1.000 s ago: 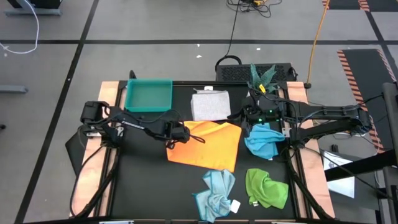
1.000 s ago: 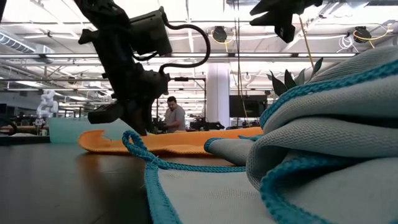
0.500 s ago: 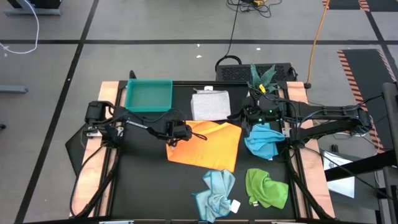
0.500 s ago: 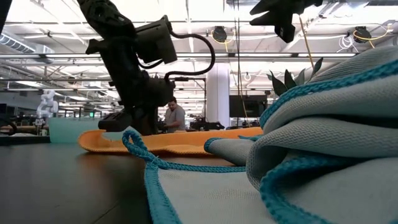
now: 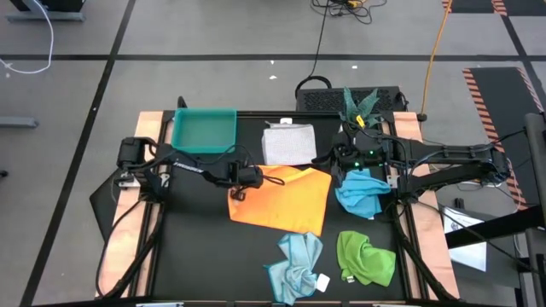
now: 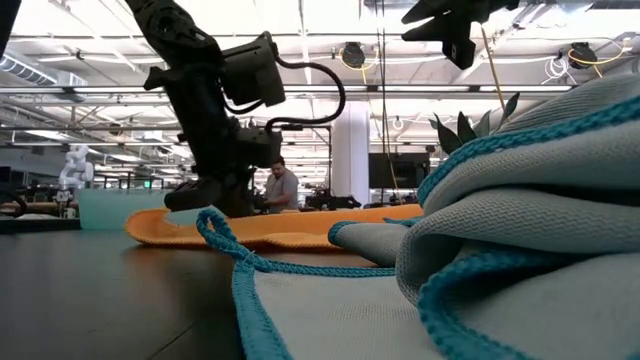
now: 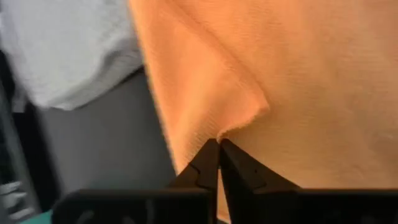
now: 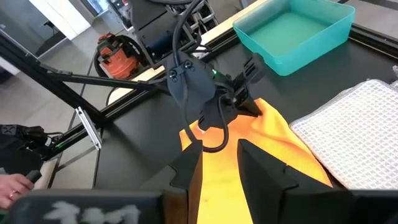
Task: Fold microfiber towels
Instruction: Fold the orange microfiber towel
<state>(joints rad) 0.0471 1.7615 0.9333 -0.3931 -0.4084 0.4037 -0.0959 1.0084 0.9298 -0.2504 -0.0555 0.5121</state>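
The yellow-orange towel [image 5: 283, 198] lies spread flat at the table's middle. My left gripper [image 5: 247, 176] is shut on it near its far left corner; it also shows in the low view [image 6: 215, 196] and the left wrist view [image 7: 219, 147]. A white-grey towel [image 5: 288, 143] lies folded beyond it. The bright blue towel [image 5: 360, 194] lies bunched under my right arm. The pale blue [image 5: 297, 256] and green [image 5: 365, 259] towels lie crumpled near the front edge. My right gripper [image 8: 219, 163] hangs open, high over the table's far right. My left gripper pinches a small raised pucker of the yellow-orange towel [image 7: 239, 123] between its two fingertips [image 7: 208, 163], close to the towel's left edge. The fingers slant down from the table's left. The rest of the towel lies flat on the table.
A rigid teal tray [image 5: 203, 130] stands at the far left. A green plant [image 5: 358, 104] stands at the far edge by my right arm. A person [image 6: 281, 186] stands far off in the room, and a hand [image 8: 13, 186] shows at the table's side.
My left gripper has rolled a little at the towel's far left corner and has shut on the yellow-orange towel, drawing up a small pucker. The towel has stayed flat where it was.
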